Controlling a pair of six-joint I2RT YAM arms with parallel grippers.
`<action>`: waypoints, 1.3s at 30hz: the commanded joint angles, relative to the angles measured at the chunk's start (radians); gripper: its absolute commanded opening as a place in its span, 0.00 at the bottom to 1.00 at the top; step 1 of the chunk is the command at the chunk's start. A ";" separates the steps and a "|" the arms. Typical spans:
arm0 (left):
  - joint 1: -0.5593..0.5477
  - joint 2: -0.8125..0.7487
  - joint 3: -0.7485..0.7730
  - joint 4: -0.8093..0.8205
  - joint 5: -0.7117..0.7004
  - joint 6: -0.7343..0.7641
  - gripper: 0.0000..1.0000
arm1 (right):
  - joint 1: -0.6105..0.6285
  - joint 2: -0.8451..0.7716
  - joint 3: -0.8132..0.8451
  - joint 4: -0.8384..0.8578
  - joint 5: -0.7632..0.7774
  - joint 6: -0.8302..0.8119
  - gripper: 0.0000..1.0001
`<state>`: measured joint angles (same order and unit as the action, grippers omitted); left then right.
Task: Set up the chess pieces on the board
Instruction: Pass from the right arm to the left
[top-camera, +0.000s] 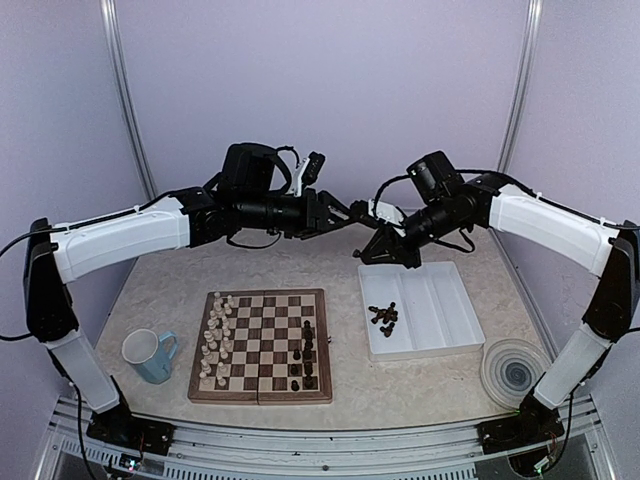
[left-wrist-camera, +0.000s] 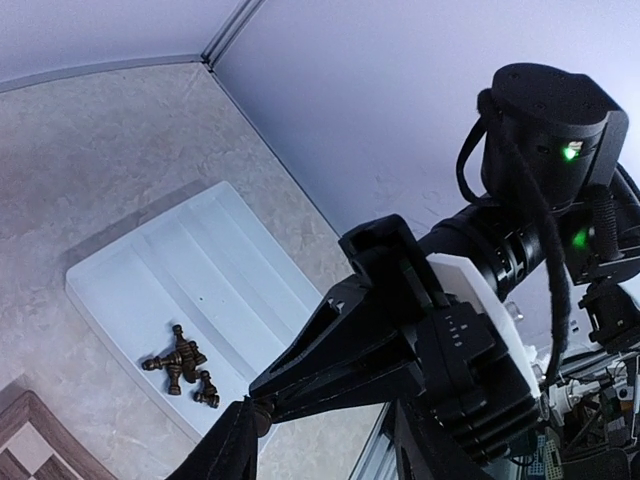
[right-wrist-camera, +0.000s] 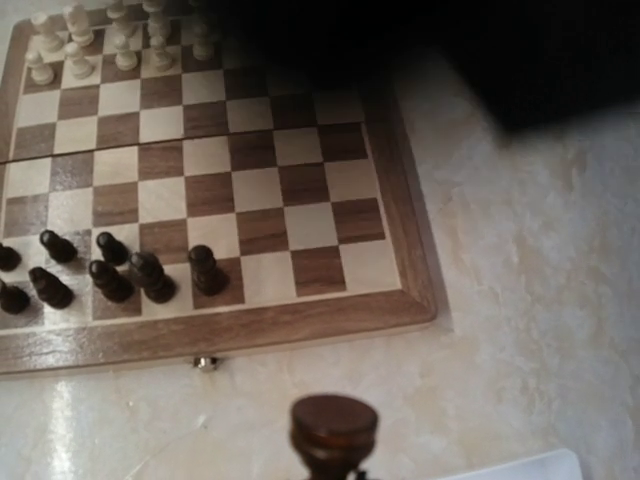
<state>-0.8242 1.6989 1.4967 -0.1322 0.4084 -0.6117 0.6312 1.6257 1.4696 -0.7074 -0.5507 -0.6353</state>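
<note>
Both arms are raised and meet high above the table between the board (top-camera: 262, 296) and the white tray (top-camera: 440, 300). In the left wrist view my right gripper (left-wrist-camera: 262, 412) is shut on one dark chess piece (left-wrist-camera: 262, 415) at its fingertips. The right wrist view shows that piece's round base (right-wrist-camera: 333, 425) at the bottom. My left gripper (left-wrist-camera: 324, 404) is open, its jaws wide apart, still a little way above the held piece. Several dark pieces (top-camera: 306, 365) stand on the board's near right squares. More dark pieces (top-camera: 384, 316) lie in a heap in the tray.
Cream-white pieces (top-camera: 215, 340) fill the board's left columns. A light blue mug (top-camera: 148, 355) stands left of the board. A round ridged disc (top-camera: 513, 370) lies right of the tray. A small metal bit (right-wrist-camera: 207, 363) sits by the board's edge.
</note>
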 joint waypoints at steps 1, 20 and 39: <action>-0.016 0.035 0.001 0.010 0.038 -0.015 0.47 | 0.027 -0.007 0.045 -0.033 0.043 -0.003 0.08; -0.019 0.097 0.016 -0.023 0.071 0.004 0.31 | 0.036 -0.008 0.095 -0.054 0.040 0.006 0.09; -0.013 0.074 -0.069 0.150 0.096 -0.003 0.07 | -0.062 -0.040 0.132 -0.006 -0.143 0.095 0.30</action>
<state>-0.8391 1.7985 1.4799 -0.1154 0.4923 -0.6167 0.6434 1.6260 1.5520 -0.7536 -0.5358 -0.6098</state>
